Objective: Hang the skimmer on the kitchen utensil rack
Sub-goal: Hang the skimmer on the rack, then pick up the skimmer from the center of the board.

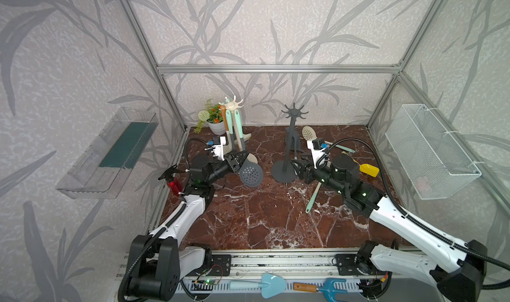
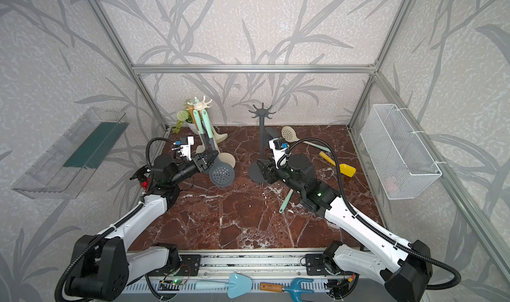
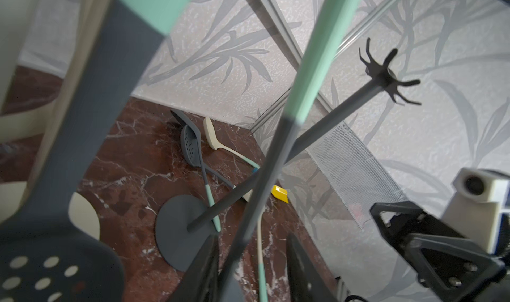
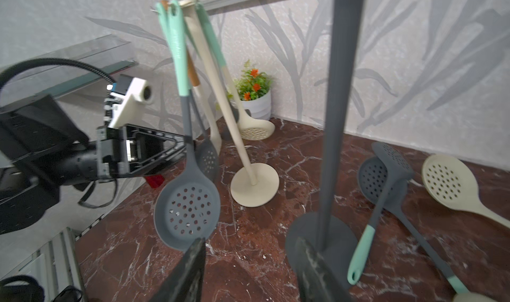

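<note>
A grey skimmer (image 1: pixel 249 173) with a mint handle hangs by the top of its handle from a hook of the cream utensil rack (image 1: pixel 231 104). Its round perforated head sits low on the near side of that rack's base. I cannot tell whether the head touches the marble table (image 1: pixel 262 217).

The left gripper (image 1: pixel 244 159) reaches in level on the same near side of the cream utensil rack, with its tips just above the skimmer's head. In the left wrist view its fingers (image 3: pixel 205 267) stand clearly apart. A slim grey shaft with a mint handle passes between them without being pinched. A second grey perforated spoon (image 4: pixel 208 160) hangs from the same rack just behind the skimmer, and I cannot tell which of the two that shaft belongs to.

The right gripper (image 1: pixel 294 168) is well apart from the cream utensil rack, high beside the pole of a bare dark grey rack (image 1: pixel 280 173). Its jaws are also spread, with nothing between them. One of its fingers (image 4: pixel 311 270) overlaps the edge of that rack's base in the top views, but is well above it.

A loose grey skimmer (image 4: pixel 372 176) and a loose cream skimmer (image 4: pixel 444 179) lie on the marble, farther still from the cream utensil rack.
</note>
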You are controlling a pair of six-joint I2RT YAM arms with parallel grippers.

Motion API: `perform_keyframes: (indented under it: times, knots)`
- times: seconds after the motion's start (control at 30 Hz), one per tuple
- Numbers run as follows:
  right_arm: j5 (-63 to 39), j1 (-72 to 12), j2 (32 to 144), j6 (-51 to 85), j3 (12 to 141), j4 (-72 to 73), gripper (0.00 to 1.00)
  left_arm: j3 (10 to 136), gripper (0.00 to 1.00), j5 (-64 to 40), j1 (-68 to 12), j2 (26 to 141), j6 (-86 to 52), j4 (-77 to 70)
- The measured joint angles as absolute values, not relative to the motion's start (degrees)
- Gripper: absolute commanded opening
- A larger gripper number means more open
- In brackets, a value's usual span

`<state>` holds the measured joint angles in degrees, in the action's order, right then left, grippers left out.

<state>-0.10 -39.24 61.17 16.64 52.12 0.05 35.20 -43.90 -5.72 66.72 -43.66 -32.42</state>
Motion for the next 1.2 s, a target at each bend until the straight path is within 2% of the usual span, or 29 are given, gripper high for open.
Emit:
perform_keyframes:
  times: [0.17,0.4,0.77,1.2]
  knots:
    - [-0.01,-28.62,59.77,23.57,46.59,-4.64,0.54,37.39,0.68,-41.34,-5.61,62.39,-42.52,-24.56]
    - [0.27,-21.65,60.82,32.08,40.69,-10.76,0.53,43.13,0.79,-38.65,-5.63,55.59,-33.61,-6.44]
    - [-3.09,-17.06,73.19,42.46,37.58,-10.24,0.52,47.33,0.82,-37.58,-8.32,51.75,-14.50,18.06]
    - [-9.10,-14.24,90.28,47.77,40.25,-0.62,0.46,47.31,0.83,-38.68,-9.45,48.49,-8.21,20.93]
